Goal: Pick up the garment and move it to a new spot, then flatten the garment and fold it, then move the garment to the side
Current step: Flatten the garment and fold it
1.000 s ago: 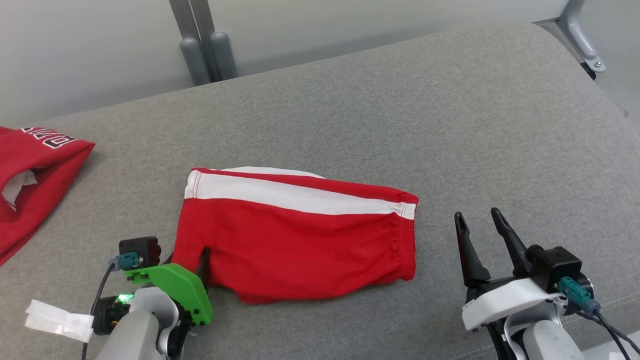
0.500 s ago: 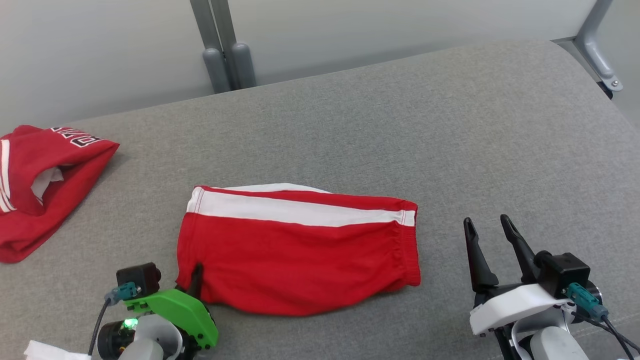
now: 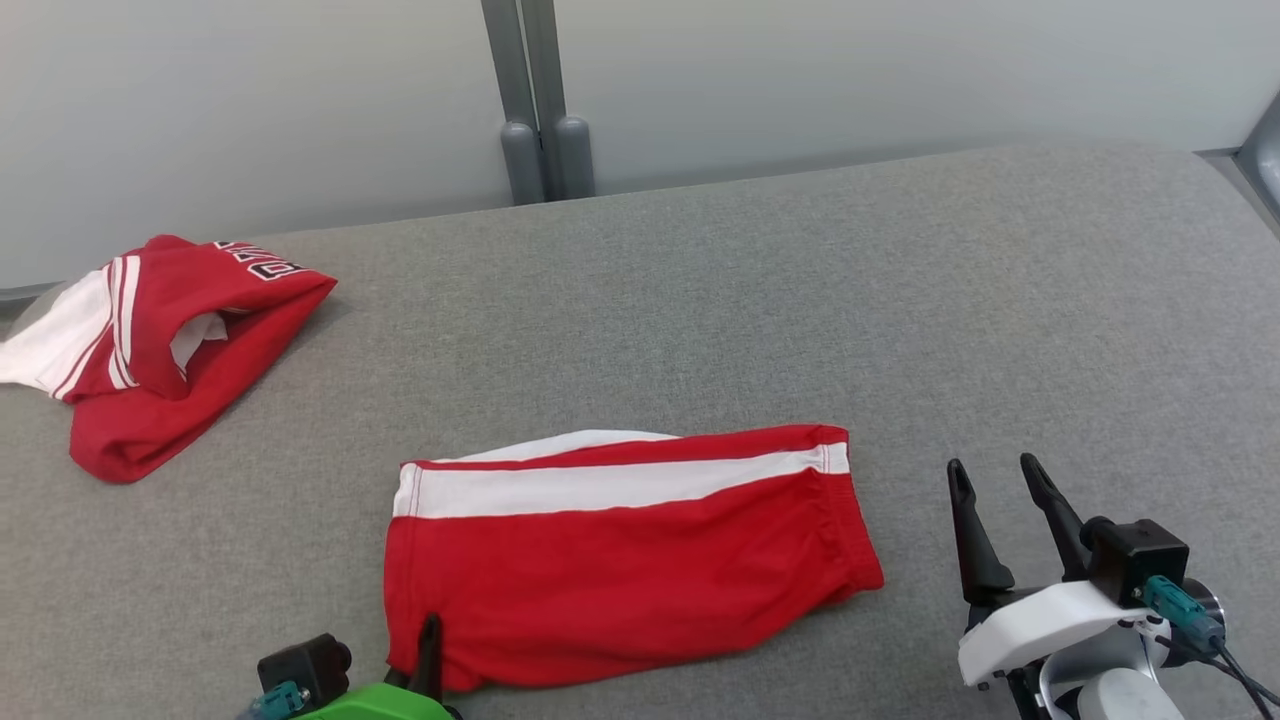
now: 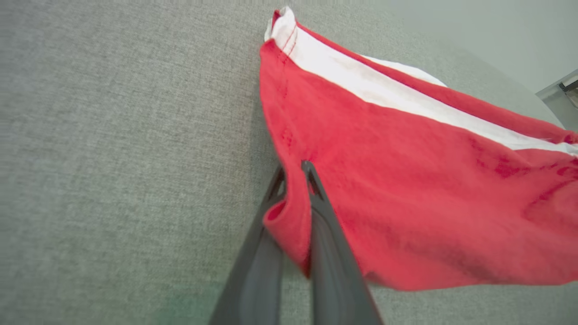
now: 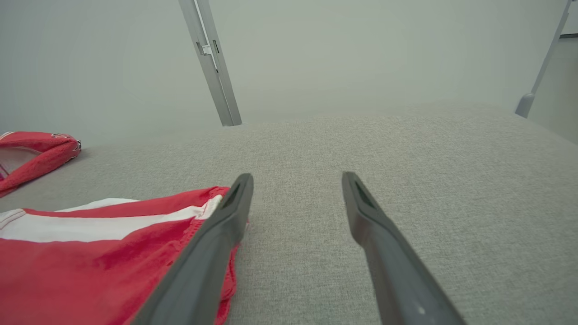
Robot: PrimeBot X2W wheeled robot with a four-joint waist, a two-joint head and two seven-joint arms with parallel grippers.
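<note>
While still in left gripper (image 4: 293, 168), garment (image 3: 620, 570) nearer right gripper (image 3: 992, 466).

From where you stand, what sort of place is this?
Probably a lab bench for folding clothes: a broad grey fabric-covered surface, a bare pale wall with grey metal posts behind, and a red garment with a white stripe laid out.

Two red garments (image 3: 620, 580) (image 3: 180, 400) (one crumpled), two end effectors (image 4: 293, 168) (image 3: 992, 463)
</note>
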